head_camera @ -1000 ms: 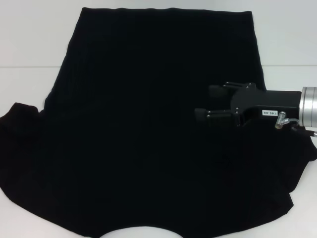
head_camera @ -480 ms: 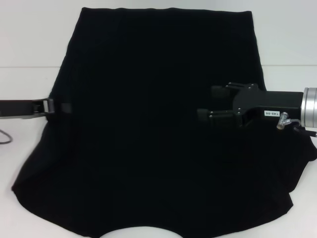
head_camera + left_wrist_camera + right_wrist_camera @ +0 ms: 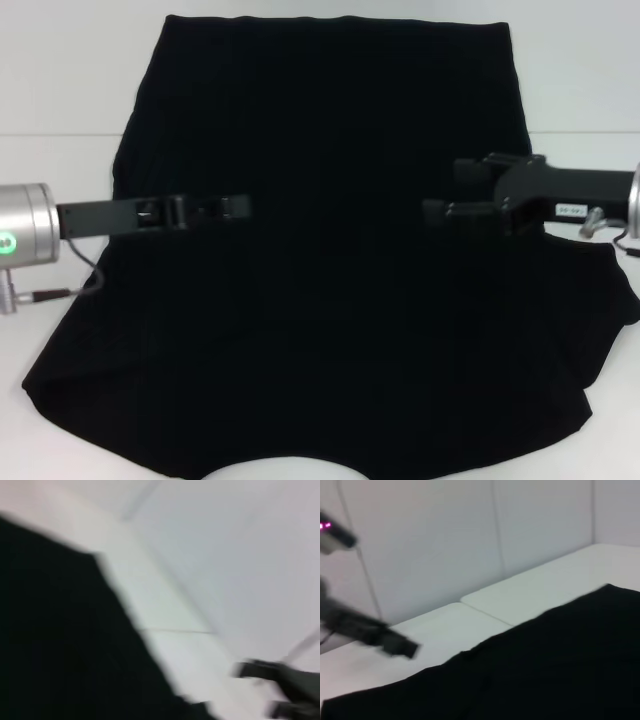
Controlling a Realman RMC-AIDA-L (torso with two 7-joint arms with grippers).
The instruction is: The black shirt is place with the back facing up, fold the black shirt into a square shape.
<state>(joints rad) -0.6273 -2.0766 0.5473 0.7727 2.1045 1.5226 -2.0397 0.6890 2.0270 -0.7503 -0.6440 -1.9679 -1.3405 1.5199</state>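
One small white label sat on the right gripper [image 3: 448, 190], its writing too small for us to read. We saw the black shirt [image 3: 320, 290] spread flat on the white table [image 3: 60, 90], plain side up. Both grippers hovered over its side edges, right fingers [image 3: 470, 168] spread apart and empty; the left gripper [image 3: 215, 208] we could not tell.

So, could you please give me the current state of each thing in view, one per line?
black shirt: spread on the white table, plain side up, left sleeve tucked in, right sleeve still out, not yet a square.
left hand: over the shirt's left part; whether it grips fabric cannot be seen.
right hand: over the shirt's right part, fingers apart, holding nothing.
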